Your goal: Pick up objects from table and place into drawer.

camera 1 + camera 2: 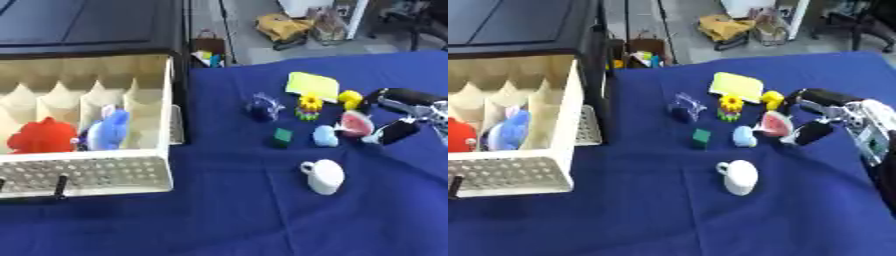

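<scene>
Altogether eight small things lie right of centre on the blue cloth (227, 210): yellow pad (312, 85), yellow toy (350, 98), flower (309, 106), dark blue figure (262, 107), green cube (282, 137), pale blue piece (325, 135), pink piece, white cup (324, 176). At the right edge, the right hand (820, 117) has fingers and thumb spread around the pink piece (773, 123), seemingly touching. The drawer (96, 172), at left, holds two toys; the lower cloth lies bare.

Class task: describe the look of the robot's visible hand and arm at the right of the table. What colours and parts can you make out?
The right hand has thick, rounded black fingers. Behind them sits a silver-white wrist section with dark gaps and a small greenish patch. The arm beyond it looks black. No left hand shows.
</scene>
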Motion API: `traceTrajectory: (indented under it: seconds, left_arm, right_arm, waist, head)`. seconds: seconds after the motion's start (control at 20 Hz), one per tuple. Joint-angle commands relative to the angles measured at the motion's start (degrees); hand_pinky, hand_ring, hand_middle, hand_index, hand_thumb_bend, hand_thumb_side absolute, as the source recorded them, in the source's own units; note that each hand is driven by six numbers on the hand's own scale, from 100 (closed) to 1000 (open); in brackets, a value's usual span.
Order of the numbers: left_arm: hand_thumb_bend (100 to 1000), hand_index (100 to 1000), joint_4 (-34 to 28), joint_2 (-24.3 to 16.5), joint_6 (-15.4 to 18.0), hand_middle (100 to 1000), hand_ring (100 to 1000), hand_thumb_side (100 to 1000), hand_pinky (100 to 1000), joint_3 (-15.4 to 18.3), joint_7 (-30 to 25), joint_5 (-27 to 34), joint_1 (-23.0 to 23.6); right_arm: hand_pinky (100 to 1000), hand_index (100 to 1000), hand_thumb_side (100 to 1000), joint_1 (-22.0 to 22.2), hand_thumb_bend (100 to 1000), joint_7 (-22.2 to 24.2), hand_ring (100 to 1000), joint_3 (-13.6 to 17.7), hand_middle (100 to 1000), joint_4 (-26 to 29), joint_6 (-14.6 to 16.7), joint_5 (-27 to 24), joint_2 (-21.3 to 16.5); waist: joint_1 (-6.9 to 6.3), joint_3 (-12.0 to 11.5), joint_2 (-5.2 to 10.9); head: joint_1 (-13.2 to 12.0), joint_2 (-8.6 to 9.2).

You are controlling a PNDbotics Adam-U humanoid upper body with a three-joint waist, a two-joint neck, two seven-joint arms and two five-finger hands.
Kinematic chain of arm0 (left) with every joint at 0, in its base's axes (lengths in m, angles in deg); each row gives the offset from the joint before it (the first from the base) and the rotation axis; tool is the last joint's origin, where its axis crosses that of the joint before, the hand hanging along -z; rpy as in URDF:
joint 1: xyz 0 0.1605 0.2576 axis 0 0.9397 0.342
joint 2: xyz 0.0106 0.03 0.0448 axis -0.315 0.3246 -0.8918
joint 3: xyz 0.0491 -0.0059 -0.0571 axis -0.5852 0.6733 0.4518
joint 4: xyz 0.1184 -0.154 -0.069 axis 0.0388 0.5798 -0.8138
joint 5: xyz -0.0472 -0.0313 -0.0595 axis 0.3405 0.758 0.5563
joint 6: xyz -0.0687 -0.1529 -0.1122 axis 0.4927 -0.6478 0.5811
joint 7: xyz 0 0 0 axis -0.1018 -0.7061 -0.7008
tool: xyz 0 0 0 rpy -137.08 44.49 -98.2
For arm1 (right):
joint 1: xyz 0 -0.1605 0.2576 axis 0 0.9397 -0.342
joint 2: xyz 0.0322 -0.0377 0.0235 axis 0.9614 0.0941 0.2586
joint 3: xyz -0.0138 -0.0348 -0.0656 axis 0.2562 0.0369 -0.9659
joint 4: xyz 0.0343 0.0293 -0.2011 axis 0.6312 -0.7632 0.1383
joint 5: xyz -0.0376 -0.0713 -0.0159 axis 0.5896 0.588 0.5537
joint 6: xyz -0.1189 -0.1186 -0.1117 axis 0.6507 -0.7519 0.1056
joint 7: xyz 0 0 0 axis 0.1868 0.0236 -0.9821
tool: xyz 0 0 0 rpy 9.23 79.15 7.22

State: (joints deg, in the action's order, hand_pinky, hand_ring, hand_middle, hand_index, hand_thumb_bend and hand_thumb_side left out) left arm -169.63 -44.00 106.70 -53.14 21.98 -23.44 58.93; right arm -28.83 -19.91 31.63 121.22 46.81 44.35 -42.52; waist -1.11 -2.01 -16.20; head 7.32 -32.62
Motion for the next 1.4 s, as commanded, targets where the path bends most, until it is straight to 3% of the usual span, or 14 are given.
traceTrajectory:
  seconds: [0.05, 0.5, 1.15, 1.2, 1.25, 1.4]
  left_arm:
    - [171, 684, -0.74, -0.77, 0.0, 473, 492, 1000, 428, 0.03, -0.26, -0.24, -0.71]
    - [172, 684, -0.74, -0.84, -0.15, 474, 492, 1000, 429, 0.1, -0.4, -0.35, -0.74]
    - [172, 685, -0.74, -1.26, -0.59, 475, 493, 1000, 429, 0.19, -0.48, -0.23, -0.65]
    - [171, 685, -0.74, -1.28, -0.6, 475, 493, 1000, 429, 0.19, -0.49, -0.21, -0.65]
    - [172, 685, -0.74, -1.29, -0.63, 475, 493, 1000, 428, 0.2, -0.49, -0.2, -0.64]
    - [171, 685, -0.74, -1.34, -0.7, 475, 493, 1000, 428, 0.22, -0.48, -0.17, -0.62]
  right_arm:
    - [807, 764, 423, -0.66, 538, -0.57, 875, 0.28, 647, 1.19, -0.2, -0.8, -1.44]
    - [808, 743, 425, -0.51, 542, -0.34, 873, 0.33, 622, 2.4, -0.61, -2.71, -1.74]
    - [810, 728, 452, 0.02, 538, -0.25, 870, 1.08, 606, 8.69, -1.93, -7.79, -3.5]
    - [810, 727, 499, 0.0, 502, -0.38, 870, 1.22, 604, 9.17, -2.08, -8.1, -3.59]
    - [810, 726, 458, -0.04, 534, -0.55, 869, 1.38, 602, 9.66, -2.24, -8.41, -3.66]
    - [810, 721, 472, -0.31, 526, -1.05, 866, 1.81, 596, 11.25, -2.64, -9.44, -3.92]
  waist:
    - [0.11, 0.06, 0.96]
    - [0.19, 0.28, 1.01]
    - [0.52, 0.95, 1.57]
    - [0.53, 0.98, 1.59]
    - [0.55, 1.0, 1.62]
    - [0.63, 1.03, 1.72]
  head:
    - [-0.04, 0.56]
    - [-0.06, 0.53]
    - [-0.33, 0.54]
    - [-0.35, 0.51]
    - [-0.36, 0.5]
    - [-0.4, 0.44]
